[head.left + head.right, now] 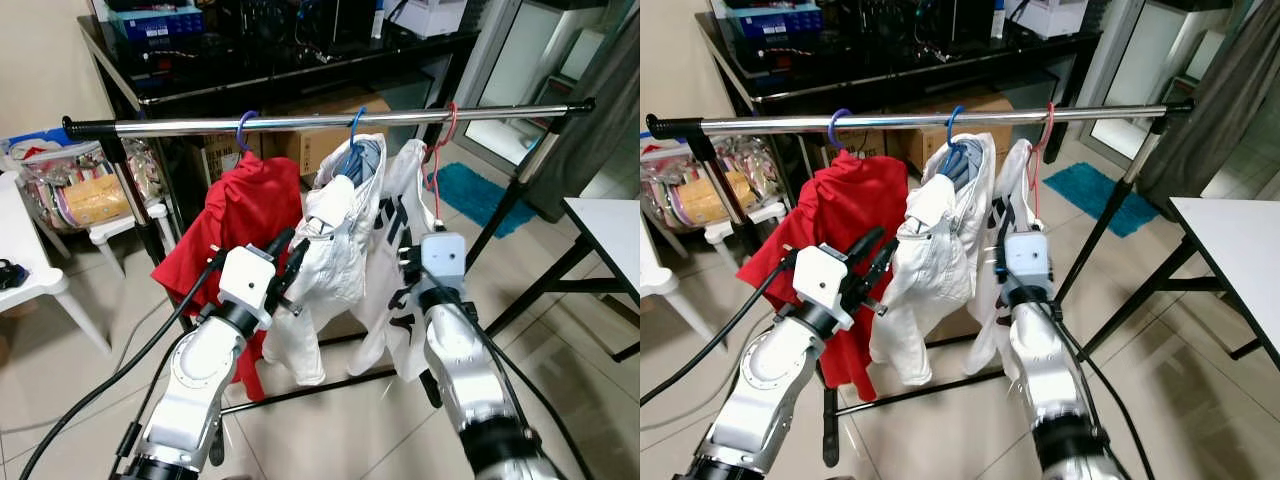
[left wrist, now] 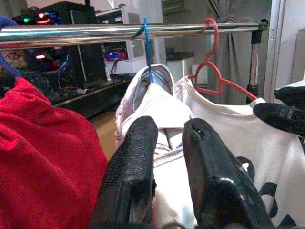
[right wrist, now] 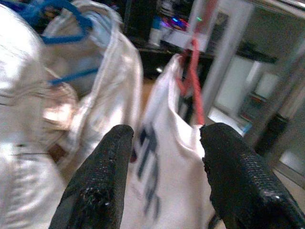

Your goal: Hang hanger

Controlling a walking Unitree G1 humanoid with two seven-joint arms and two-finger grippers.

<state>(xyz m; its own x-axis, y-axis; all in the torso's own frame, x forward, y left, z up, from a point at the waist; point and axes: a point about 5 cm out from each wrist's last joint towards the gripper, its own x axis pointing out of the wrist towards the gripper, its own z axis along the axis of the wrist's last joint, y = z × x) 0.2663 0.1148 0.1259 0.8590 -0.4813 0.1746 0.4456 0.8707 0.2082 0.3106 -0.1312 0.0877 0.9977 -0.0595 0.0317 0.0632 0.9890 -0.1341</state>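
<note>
A chrome rail (image 1: 320,121) runs across in front of me. Three hangers hook over it: a purple one (image 1: 245,126) with a red garment (image 1: 240,215), a blue one (image 1: 355,127) with a white jacket (image 1: 335,235), and a red hanger (image 1: 447,130) with a white printed T-shirt (image 1: 395,225). My right gripper (image 1: 408,262) is open against the T-shirt's front, below the red hanger (image 3: 193,71), holding nothing. My left gripper (image 1: 288,254) is shut and empty, at the gap between the red garment and the jacket. Its fingers (image 2: 138,157) point at the jacket's collar.
A black desk (image 1: 300,60) with electronics and a cardboard box stands behind the rail. A white table (image 1: 610,215) is at the right, and a teal mat (image 1: 480,190) lies beyond it. At the left stand a white stool (image 1: 30,280) and filled bags (image 1: 70,190). The floor is tiled.
</note>
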